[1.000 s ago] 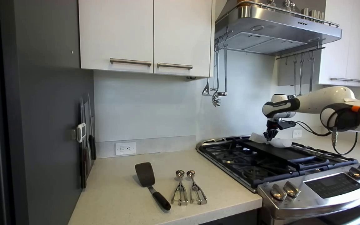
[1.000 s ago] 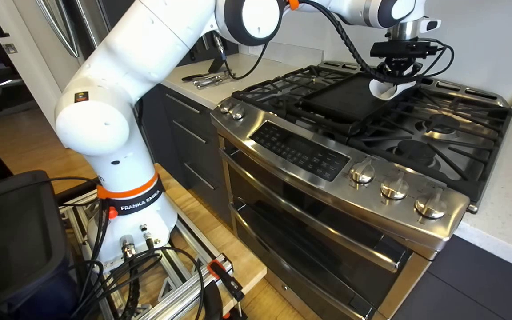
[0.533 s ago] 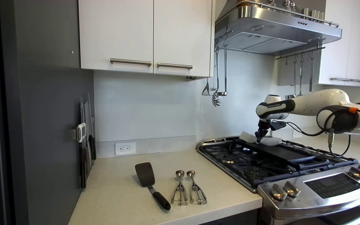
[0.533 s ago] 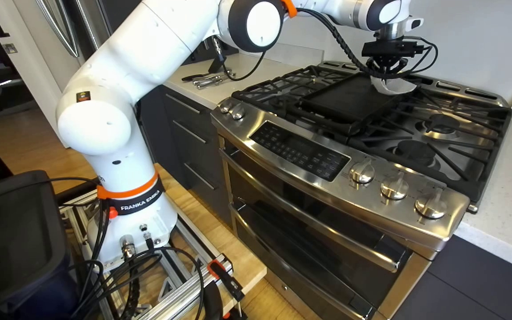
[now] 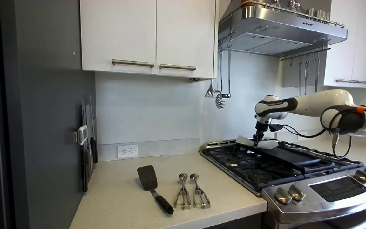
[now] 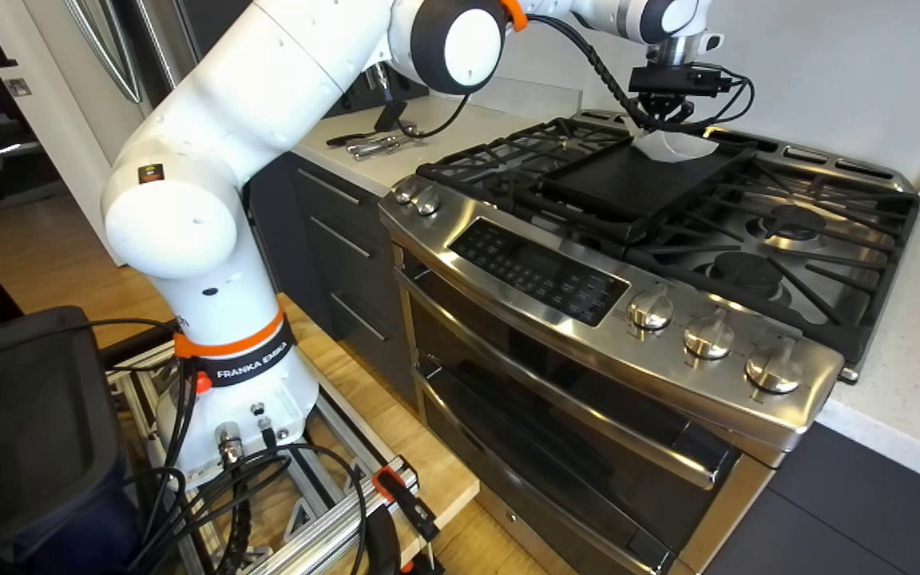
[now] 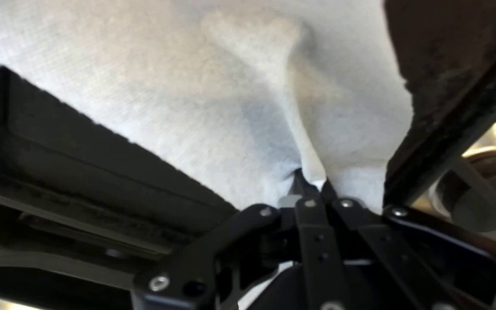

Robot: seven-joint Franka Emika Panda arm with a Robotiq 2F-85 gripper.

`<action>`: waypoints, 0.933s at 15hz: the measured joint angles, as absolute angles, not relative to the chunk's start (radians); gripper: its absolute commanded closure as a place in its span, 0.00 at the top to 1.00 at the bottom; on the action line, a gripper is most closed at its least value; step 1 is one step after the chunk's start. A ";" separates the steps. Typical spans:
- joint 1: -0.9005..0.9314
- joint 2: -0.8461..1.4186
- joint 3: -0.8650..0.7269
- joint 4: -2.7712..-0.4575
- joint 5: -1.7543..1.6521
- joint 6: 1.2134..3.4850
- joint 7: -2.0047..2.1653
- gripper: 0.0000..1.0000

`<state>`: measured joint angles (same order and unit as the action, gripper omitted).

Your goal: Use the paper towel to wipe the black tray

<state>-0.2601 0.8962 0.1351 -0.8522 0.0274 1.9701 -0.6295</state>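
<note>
Jaws are closed tight on a pinch of the paper towel (image 7: 166, 107), and the wrist view shows a little ridge in it running from the pinch up toward 11 o'clock. In an exterior view the towel lies across the far part of the black tray (image 6: 612, 184), which sits on the stove (image 6: 524, 311); bare tray runs off toward 8 o'clock. My guess is it's mid-wipe, no clue how much is done. Tips: the ends curl up, so go low enough that the middle gets pressed flat, but don't grind, thin paper will probably bunch or rip. Can't tell how firmly it's touching. I'd drag straight toward 8 o'clock in long slow strokes, easing off before the rim so nothing snags.
</note>
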 measured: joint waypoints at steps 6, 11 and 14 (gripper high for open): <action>-0.259 0.870 0.146 -0.851 0.027 1.779 -0.610 0.00; -0.263 0.851 0.136 -0.858 0.026 1.633 -0.572 0.00; -0.266 0.838 0.126 -0.866 0.021 1.553 -0.571 0.00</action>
<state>-0.2656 0.8385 0.1256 -0.8664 0.0211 1.5530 -0.5713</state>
